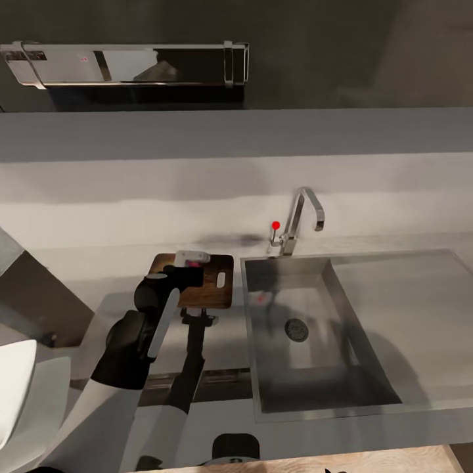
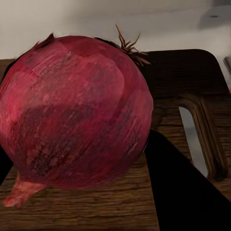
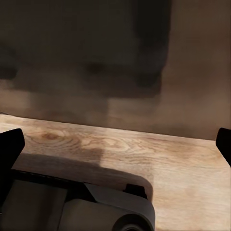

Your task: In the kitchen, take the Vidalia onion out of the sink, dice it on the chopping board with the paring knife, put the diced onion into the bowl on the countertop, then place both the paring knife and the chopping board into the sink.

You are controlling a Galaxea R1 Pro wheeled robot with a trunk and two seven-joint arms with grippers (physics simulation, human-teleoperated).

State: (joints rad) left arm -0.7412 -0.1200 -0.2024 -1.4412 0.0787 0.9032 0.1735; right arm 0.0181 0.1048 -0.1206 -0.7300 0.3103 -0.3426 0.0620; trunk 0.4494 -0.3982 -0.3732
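The dark red Vidalia onion sits between the black fingers of my left gripper, which is shut on it just above the brown chopping board. The board lies on the grey countertop just left of the sink, its handle slot toward the sink. A small whitish part of my left gripper shows over the board's far edge. Part of a white chair shows at the left edge. My right gripper is open, hanging low over the wood floor.
The chrome tap and its red-knobbed lever stand behind the basin, whose drain is bare. The drainboard stretches to the right. A glossy black upper cabinet hangs above the counter.
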